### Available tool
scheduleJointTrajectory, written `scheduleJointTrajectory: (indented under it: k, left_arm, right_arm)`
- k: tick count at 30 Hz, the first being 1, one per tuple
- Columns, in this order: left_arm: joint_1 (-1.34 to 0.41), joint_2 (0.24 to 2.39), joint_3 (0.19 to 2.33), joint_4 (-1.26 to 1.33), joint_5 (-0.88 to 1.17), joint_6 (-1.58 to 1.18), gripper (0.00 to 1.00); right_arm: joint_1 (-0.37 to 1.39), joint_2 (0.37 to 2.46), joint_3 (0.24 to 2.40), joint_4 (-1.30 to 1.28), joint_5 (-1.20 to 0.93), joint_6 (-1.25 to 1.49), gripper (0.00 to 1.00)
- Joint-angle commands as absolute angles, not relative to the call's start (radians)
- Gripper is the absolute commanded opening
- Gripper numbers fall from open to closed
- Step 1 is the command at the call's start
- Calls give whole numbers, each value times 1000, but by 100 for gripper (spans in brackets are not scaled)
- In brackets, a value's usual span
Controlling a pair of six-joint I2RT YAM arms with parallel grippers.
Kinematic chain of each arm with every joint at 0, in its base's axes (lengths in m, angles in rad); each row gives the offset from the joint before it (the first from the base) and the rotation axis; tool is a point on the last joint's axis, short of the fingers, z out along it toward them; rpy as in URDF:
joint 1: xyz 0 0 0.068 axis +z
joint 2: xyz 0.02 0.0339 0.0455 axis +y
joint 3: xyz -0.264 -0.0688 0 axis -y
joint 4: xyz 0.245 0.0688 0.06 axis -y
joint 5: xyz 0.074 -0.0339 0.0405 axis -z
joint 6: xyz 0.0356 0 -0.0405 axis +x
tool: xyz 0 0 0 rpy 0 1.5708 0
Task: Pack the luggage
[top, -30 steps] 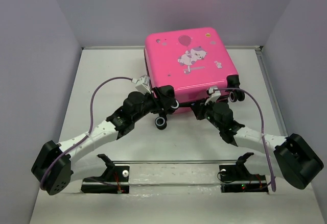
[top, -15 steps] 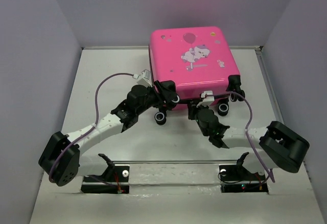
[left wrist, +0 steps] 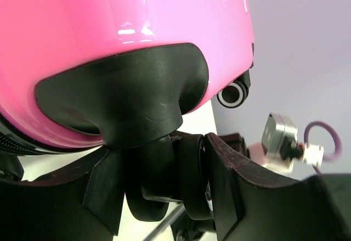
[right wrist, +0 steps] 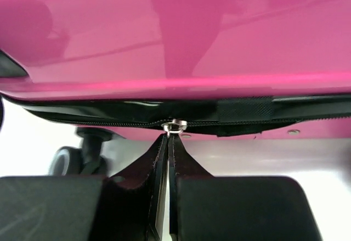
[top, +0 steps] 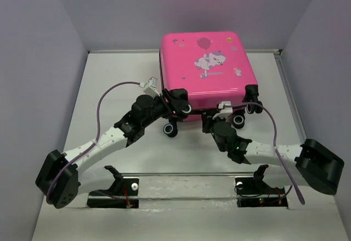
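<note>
The hot-pink luggage (top: 205,65) lies flat and closed at the back middle of the table, cartoon print up. My left gripper (top: 178,105) is at its near left corner. In the left wrist view my left gripper (left wrist: 164,180) is shut on a small black wheel (left wrist: 192,169) under the pink shell (left wrist: 109,21). My right gripper (top: 211,117) is at the middle of the near edge. In the right wrist view my right gripper (right wrist: 167,142) is shut on the silver zipper pull (right wrist: 174,125), on the black zipper trim (right wrist: 109,112).
Other wheels show at the near side (top: 171,130) (top: 238,121). Grey walls close the table on the left, back and right. A bare white tabletop (top: 109,87) lies left of the luggage. A metal rail (top: 186,189) with the arm mounts runs along the near edge.
The luggage has shifted a little right and squared up. My right gripper has stayed at the middle of the near edge. My left gripper has stayed on the corner wheel.
</note>
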State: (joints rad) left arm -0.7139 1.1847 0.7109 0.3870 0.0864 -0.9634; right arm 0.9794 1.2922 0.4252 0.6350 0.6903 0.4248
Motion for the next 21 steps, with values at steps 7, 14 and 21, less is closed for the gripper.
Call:
scheduleJointTrajectory:
  k: [7,14,21]
  left_arm:
    - [-638,919,611,565,179,-931,6]
    - [-584,874,600,519,183,-890,6]
    - [-635,1001,716,371,350,-729,16]
  right_arm:
    - [714,976,347,227,416,557,7]
    - [605,924,328,138,377,566,7]
    - [604,989,314,278,137,542,7]
